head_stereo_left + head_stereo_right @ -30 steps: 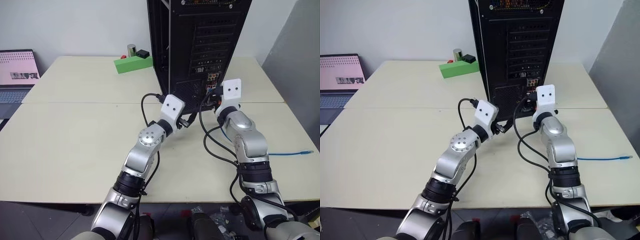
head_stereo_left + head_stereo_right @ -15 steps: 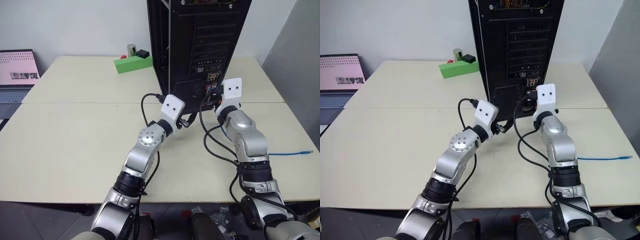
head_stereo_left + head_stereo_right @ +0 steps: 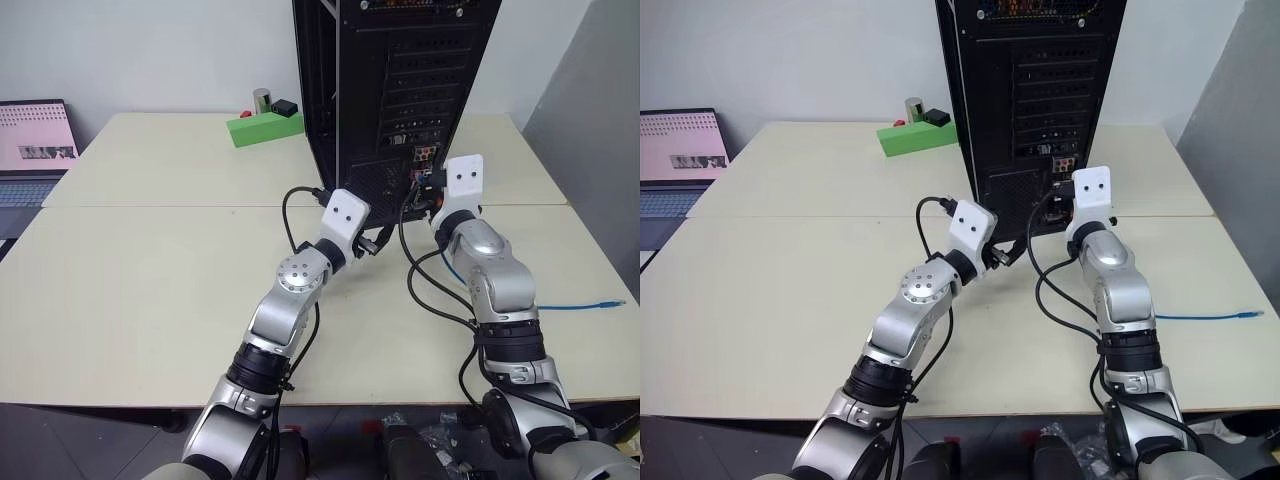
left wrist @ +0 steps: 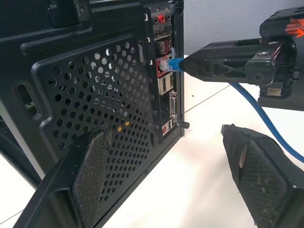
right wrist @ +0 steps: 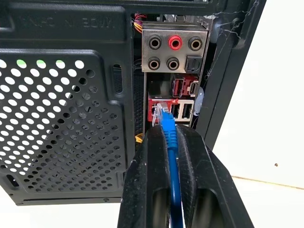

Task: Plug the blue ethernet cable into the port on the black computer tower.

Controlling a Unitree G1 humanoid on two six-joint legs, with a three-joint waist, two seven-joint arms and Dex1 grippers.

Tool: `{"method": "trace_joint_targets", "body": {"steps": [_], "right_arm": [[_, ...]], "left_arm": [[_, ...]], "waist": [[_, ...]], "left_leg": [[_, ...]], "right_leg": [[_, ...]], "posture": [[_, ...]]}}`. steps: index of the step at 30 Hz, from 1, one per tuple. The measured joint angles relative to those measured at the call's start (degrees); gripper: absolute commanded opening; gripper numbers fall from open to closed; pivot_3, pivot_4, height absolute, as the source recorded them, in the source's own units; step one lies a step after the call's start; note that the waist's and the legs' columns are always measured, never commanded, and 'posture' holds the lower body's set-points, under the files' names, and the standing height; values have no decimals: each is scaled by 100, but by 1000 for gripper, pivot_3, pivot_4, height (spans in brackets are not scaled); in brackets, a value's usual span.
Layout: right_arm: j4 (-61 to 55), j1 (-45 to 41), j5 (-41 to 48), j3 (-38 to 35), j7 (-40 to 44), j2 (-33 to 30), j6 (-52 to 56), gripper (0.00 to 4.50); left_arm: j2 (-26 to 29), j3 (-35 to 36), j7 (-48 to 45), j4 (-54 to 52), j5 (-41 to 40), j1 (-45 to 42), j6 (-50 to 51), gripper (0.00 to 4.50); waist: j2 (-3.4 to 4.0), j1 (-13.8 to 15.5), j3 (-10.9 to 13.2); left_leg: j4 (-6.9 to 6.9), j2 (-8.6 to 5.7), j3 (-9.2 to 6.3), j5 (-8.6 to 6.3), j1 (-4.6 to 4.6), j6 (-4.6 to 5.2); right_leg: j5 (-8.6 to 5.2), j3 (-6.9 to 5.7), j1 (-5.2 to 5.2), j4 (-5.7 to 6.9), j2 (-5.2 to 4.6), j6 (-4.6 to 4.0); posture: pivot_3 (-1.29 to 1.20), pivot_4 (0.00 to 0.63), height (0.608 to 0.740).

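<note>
A laptop (image 3: 35, 150) sits at the far left edge of the table (image 3: 150, 280), and a green block (image 3: 264, 127) lies further back, just left of the tower (image 3: 395, 90).

The left gripper (image 3: 372, 243) hovers near the tower's lower rear corner with its two fingers (image 4: 90, 175) spread wide and nothing between them. In its wrist view one finger stands in front of the perforated vent and the other out over the table.

The right gripper (image 5: 173, 142) is clamped on the cable (image 5: 172, 156) just behind the plug (image 5: 160, 114). The plug's clear tip sits at the mouth of the port (image 5: 159, 110), the red-framed socket in the connector panel below the round audio jacks (image 5: 174, 53). The left wrist view shows the plug (image 4: 167, 64) level with that socket and meeting it, though how deep it has gone cannot be told. The rest of the cable trails back under the right arm and across the table, its free end (image 3: 608, 303) lying far right near the edge.

The step in hand appears to be insertion: the plug looks aligned and at the opening but probably not yet latched. The next move likely calls for a straight, level push into the socket, keeping the plug square so the clip can catch, before the fingers let go.
</note>
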Motion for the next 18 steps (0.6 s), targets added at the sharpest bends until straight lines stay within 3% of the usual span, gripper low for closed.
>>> {"method": "trace_joint_targets", "body": {"steps": [18], "right_arm": [[121, -212, 158, -281, -235, 369, 270, 0]], "left_arm": [[-11, 1, 29, 0, 2, 4, -1, 3896]], "waist": [[0, -17, 0]], "left_leg": [[-1, 1, 1, 0, 1, 0]], "right_leg": [[0, 1, -1, 1, 0, 0]], "posture": [[0, 150, 740]]}}
